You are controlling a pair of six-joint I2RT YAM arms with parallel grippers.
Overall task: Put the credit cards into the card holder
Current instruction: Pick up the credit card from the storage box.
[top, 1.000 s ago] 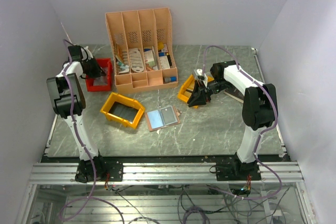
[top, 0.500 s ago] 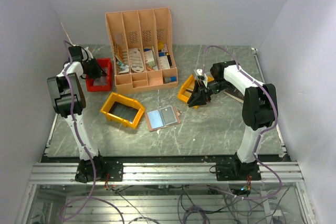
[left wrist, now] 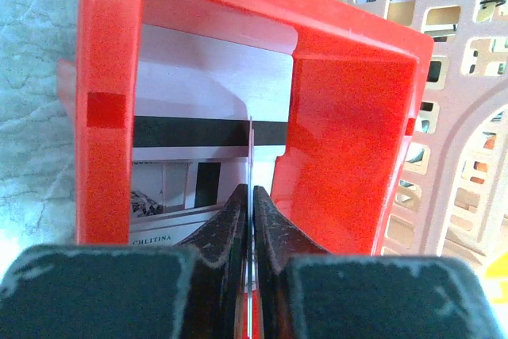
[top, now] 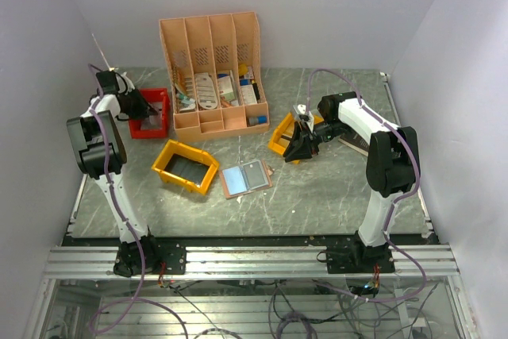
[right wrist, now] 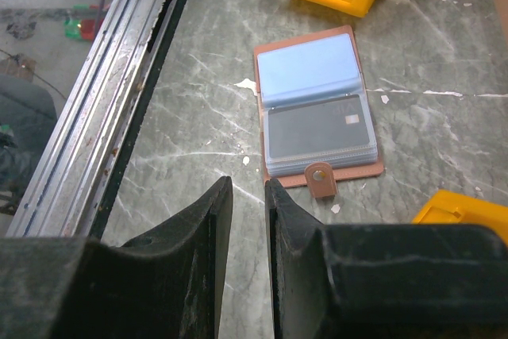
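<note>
Overhead view of a grey marbled tabletop [top: 317,188] with two robot arms mounted at its near edge.

The left gripper [top: 143,106] reaches into a small red bin [top: 151,131] at the far left, just beside a tall peach desk organiser [top: 210,45] with four slots. In the left wrist view its jaws are clenched on a credit card [left wrist: 251,156]. The card is thin and white, seen edge-on as an upright line rising from between the fingertips inside the bin. More cards [left wrist: 171,188], one crossed by a black stripe, lie on the bin floor beneath it.

The card holder [top: 246,176] lies open and flat on the tabletop near the middle, well apart from the red bin. It is tan-brown, with two pale bluish clear pocket panels facing up and a snap tab at one edge. A dark card [right wrist: 317,129] sits in the pocket nearer the tab; the other pocket looks plain pale blue. A yellow bin [top: 186,182] stands just to its left.

The right gripper [top: 300,148] hangs above the tabletop to the right of the card holder, close to a second yellow bin [top: 279,134]. Its jaws stand a narrow gap apart and grasp nothing. In the right wrist view, bare tabletop shows between the fingers, with the card holder a little beyond their tips.
</note>
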